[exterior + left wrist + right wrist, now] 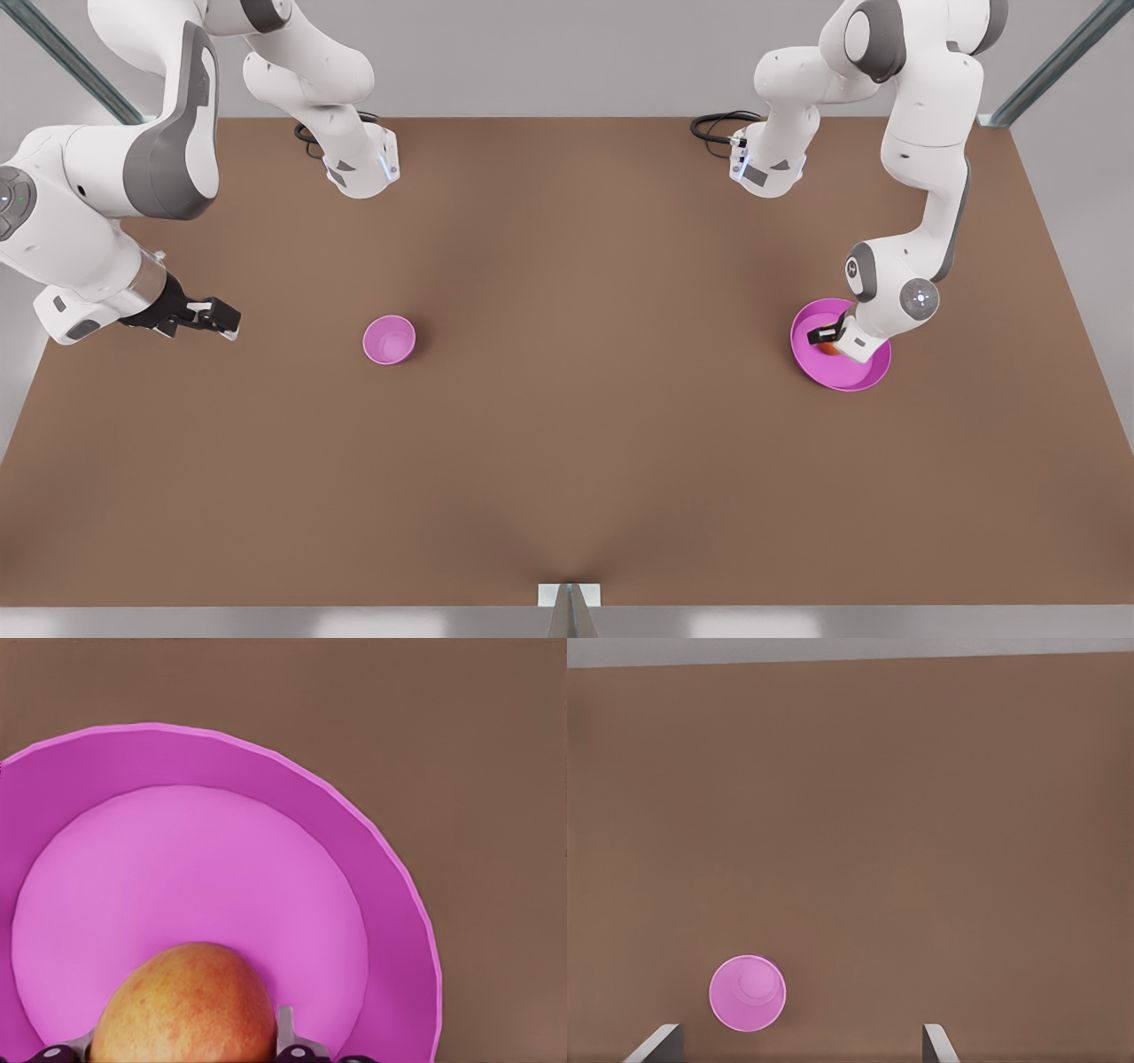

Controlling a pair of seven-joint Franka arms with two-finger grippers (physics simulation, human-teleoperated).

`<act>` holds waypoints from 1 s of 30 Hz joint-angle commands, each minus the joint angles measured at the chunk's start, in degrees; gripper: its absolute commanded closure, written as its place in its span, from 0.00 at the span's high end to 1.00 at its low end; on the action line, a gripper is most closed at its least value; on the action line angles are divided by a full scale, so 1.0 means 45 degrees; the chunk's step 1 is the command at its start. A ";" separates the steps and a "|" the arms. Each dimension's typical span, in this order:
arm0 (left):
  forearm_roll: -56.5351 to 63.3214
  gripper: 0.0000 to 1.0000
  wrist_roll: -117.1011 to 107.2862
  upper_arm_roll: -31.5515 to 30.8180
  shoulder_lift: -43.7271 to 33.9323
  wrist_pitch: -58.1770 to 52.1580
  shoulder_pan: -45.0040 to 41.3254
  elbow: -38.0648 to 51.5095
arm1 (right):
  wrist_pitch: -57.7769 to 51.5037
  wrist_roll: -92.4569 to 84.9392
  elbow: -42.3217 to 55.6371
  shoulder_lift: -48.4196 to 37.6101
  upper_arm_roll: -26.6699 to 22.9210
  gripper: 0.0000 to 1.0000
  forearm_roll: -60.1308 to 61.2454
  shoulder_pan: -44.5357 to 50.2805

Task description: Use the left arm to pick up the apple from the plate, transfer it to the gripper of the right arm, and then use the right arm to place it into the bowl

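The magenta plate point(855, 377) lies at the front view's right, and the small red-yellow apple point(829, 348) rests on it, mostly hidden under the left arm's wrist. My left gripper point(826, 340) is down on the plate. In the left wrist view its fingertips point(284, 1028) press against both sides of the apple point(186, 1010), over the plate point(204, 877). The small pink bowl point(389, 339) stands left of centre. My right gripper point(217, 317) waits open, well to the left of the bowl. In the right wrist view the bowl point(747, 993) sits beyond its spread fingers point(937, 1041).
The brown table point(567, 443) stretches wide between bowl and plate. Both arm bases point(363, 168) stand at the back edge with black cables beside them. A small grey bracket point(570, 595) sits at the table's front edge.
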 commanded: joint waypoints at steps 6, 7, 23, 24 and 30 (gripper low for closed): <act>0.0024 0.79 -0.0093 -0.0077 -0.0008 0.0054 0.0001 0.0142 | -0.0011 0.0003 -0.0013 -0.0014 -0.0018 1.00 0.0008 0.0001; 0.0024 0.78 -0.0093 -0.0077 -0.0066 0.0054 0.0001 0.0180 | -0.0011 0.0003 -0.0013 -0.0014 -0.0018 1.00 0.0008 0.0001; -1.0267 0.76 0.8458 -0.6093 -0.0106 -0.4007 0.0040 0.4828 | 0.0243 0.0393 0.0221 0.0220 -0.0115 1.00 0.3696 -0.0097; -1.0754 0.76 1.0485 -0.6132 0.0109 -0.4302 -0.0096 0.5141 | 0.0458 0.0413 0.0202 0.0473 -0.0115 1.00 0.5859 -0.0505; -1.1558 0.76 1.5571 -0.6581 0.3800 -0.4321 -0.1932 1.0707 | 0.1610 0.0218 -0.0033 0.1743 0.0002 1.00 1.3599 -0.0507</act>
